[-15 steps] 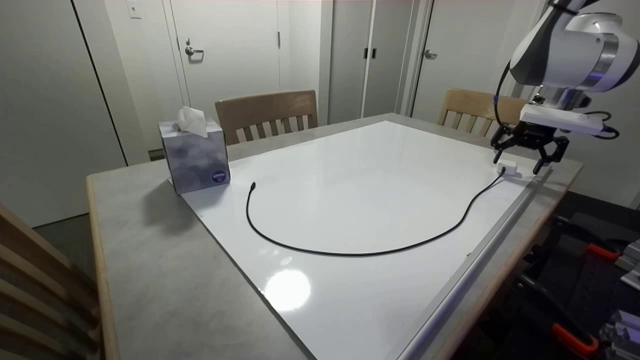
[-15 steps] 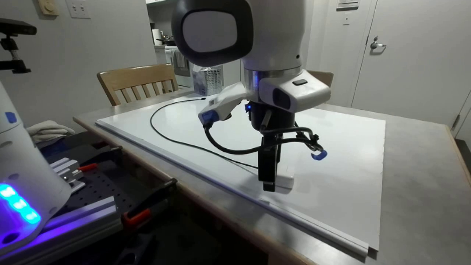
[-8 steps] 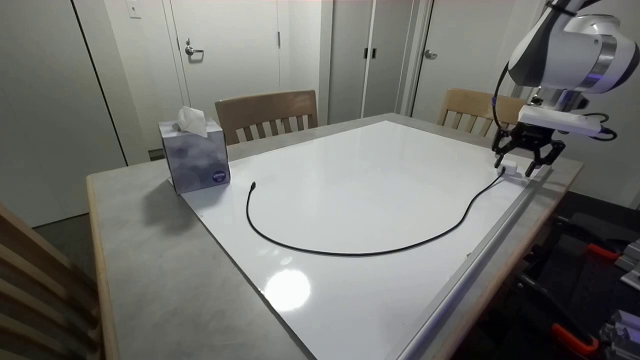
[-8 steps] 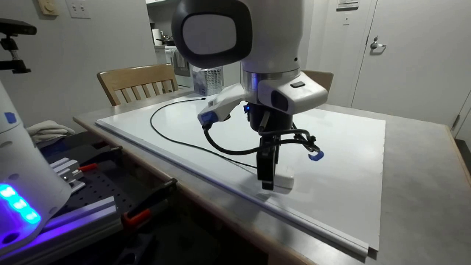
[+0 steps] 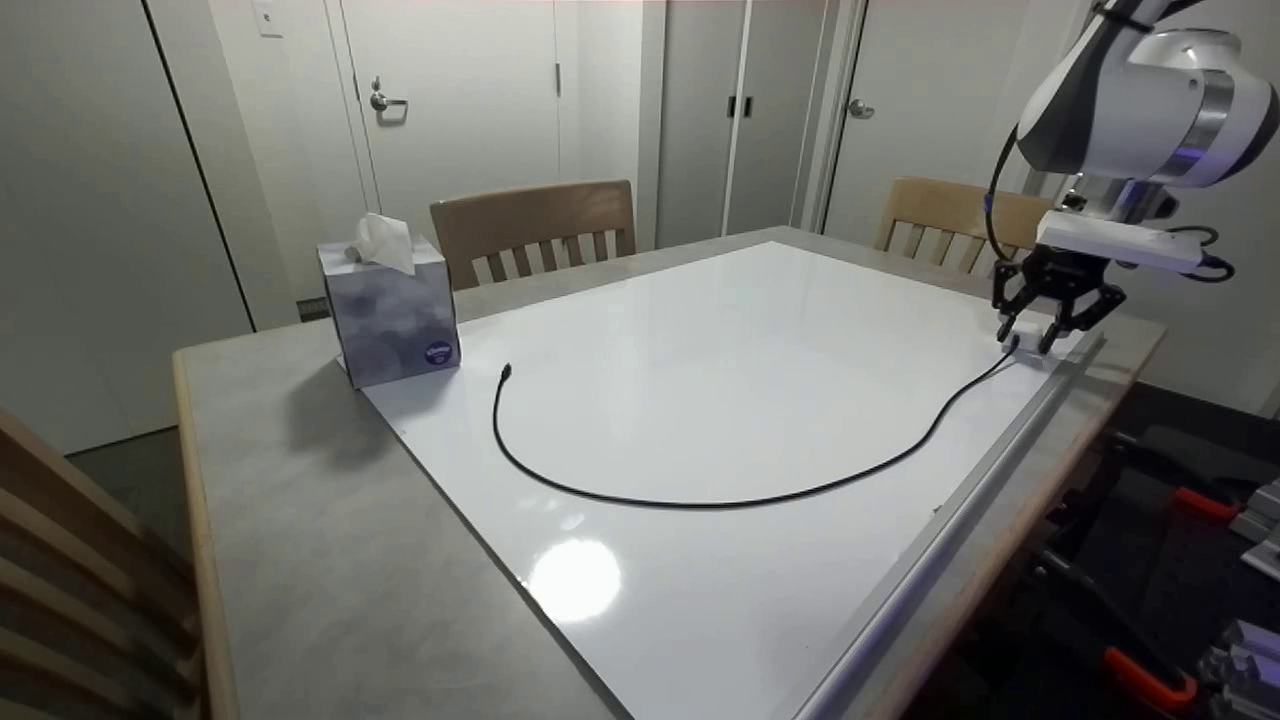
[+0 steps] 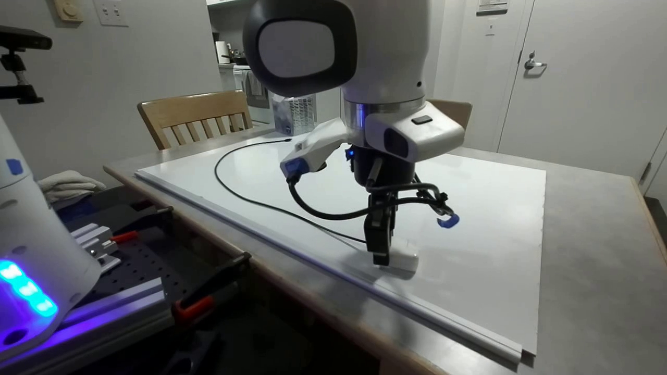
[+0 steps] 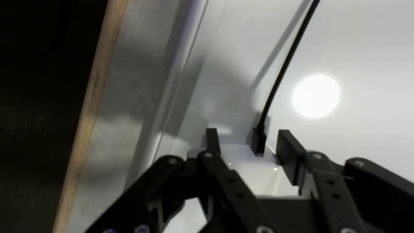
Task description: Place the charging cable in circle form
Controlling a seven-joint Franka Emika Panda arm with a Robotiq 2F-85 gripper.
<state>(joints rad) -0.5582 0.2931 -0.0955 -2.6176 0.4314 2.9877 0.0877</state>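
the cable (image 5: pixel 700 506) is lying across the board (image 5: pixel 760 350) in a wide open curve, its free tip (image 5: pixel 506 371) resting near the box (image 5: pixel 395 320). the step in hand is probably the grasping of the plug (image 7: pixel 254 168), with no circle forming yet; the next move is likely calling for swinging it round towards the tip. the fingers (image 7: pixel 288 157) are standing partly apart, apparently gripping the plug by its sides.

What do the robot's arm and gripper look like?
The arm is white and rounded, with a silvery band and a pale cap framed by a dark rim. Blue lights glow on its white base. The gripper is black, with two angular, jointed fingers and small round screws. Black cables loop beside it, with a small blue piece.
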